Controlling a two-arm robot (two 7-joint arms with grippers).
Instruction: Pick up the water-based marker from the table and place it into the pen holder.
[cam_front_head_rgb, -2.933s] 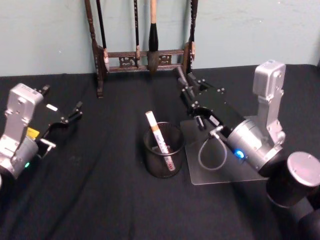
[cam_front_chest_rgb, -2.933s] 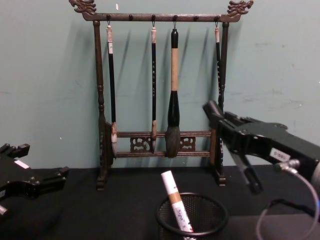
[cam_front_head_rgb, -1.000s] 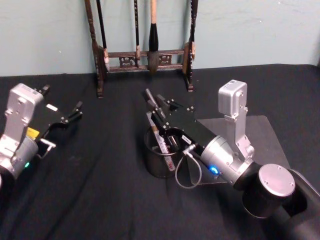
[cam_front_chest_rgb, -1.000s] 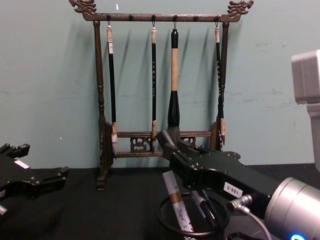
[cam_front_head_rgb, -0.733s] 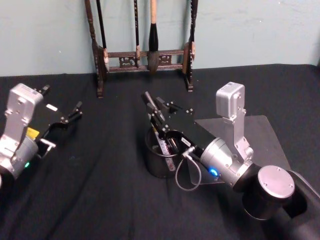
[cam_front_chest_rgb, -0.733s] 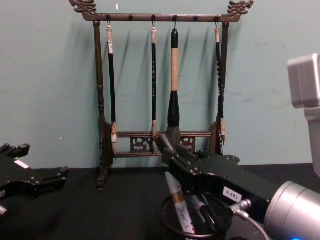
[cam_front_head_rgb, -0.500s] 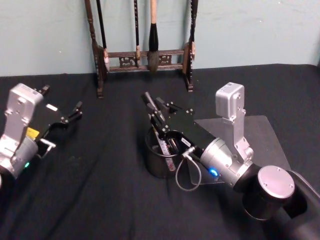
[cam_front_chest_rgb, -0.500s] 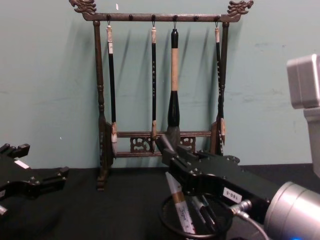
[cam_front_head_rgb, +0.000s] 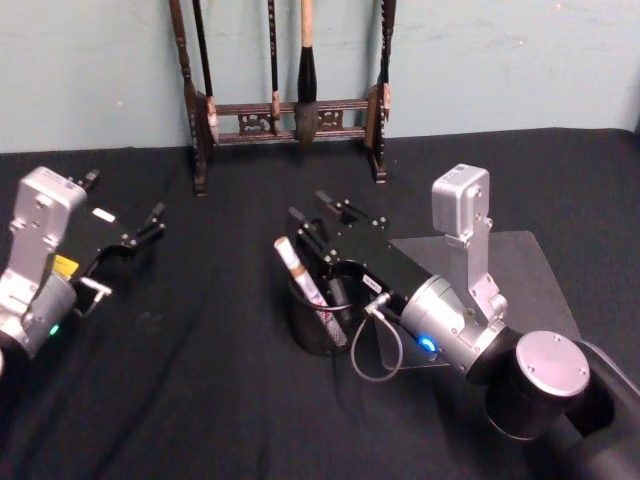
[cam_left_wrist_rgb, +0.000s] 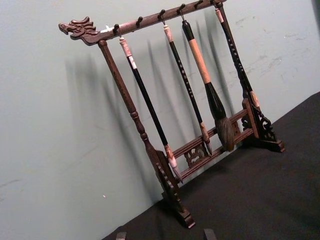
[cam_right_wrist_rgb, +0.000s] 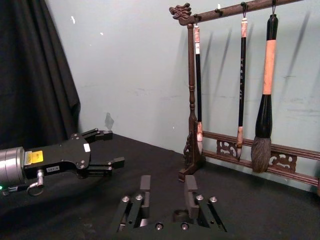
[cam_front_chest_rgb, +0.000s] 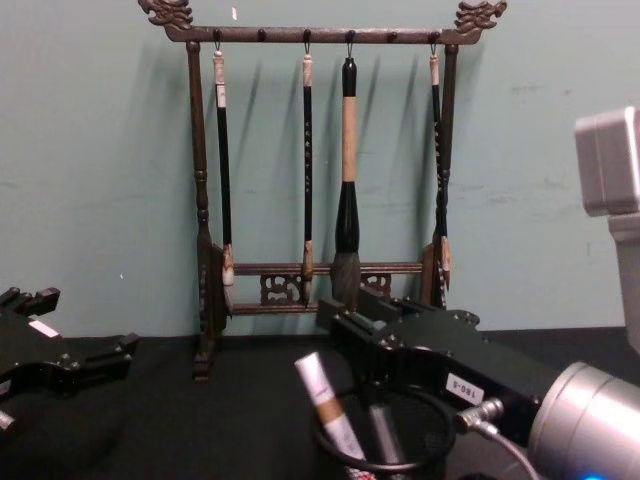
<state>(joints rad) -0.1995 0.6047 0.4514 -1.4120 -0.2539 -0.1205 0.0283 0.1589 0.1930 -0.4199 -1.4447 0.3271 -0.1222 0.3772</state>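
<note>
1. Over the pen holder (cam_front_head_rgb: 314, 336), at mid-table, the right gripper (cam_front_head_rgb: 308, 208) hangs low. The water-based marker (cam_front_head_rgb: 298, 270) stands inside the mesh cup, leaning toward the robot's left, with its upper half above the rim.
2. Main risk: in the chest view a second, dark-capped marker reaches down inside the holder, close beside the white one and just below the fingers. A sideways or tilted retreat could catch that marker and drag or tip the light cup. A straight lift looks safest.
3. Second risk: the marker leans steeply on the left rim with a lot of its length above it. A brush from a finger on the way out might lever it over the edge, or rock the cup toward that side.
4. Third risk: the dark wooden brush rack (cam_front_chest_rgb: 200, 250) stands behind the holder against the wall. A retreat that swings forward could knock its hanging brushes.
5. The right claw is parted. The right wrist view shows a partly open gap between its two fingers (cam_right_wrist_rgb: 145, 183) with the round dark end of a marker loose in it, so it holds nothing. Whether a finger touches the marker or the rim I cannot tell.
6. The left gripper (cam_right_wrist_rgb: 114, 148) is parked well off to the left over the black cloth, its fingers apart and empty.
</note>
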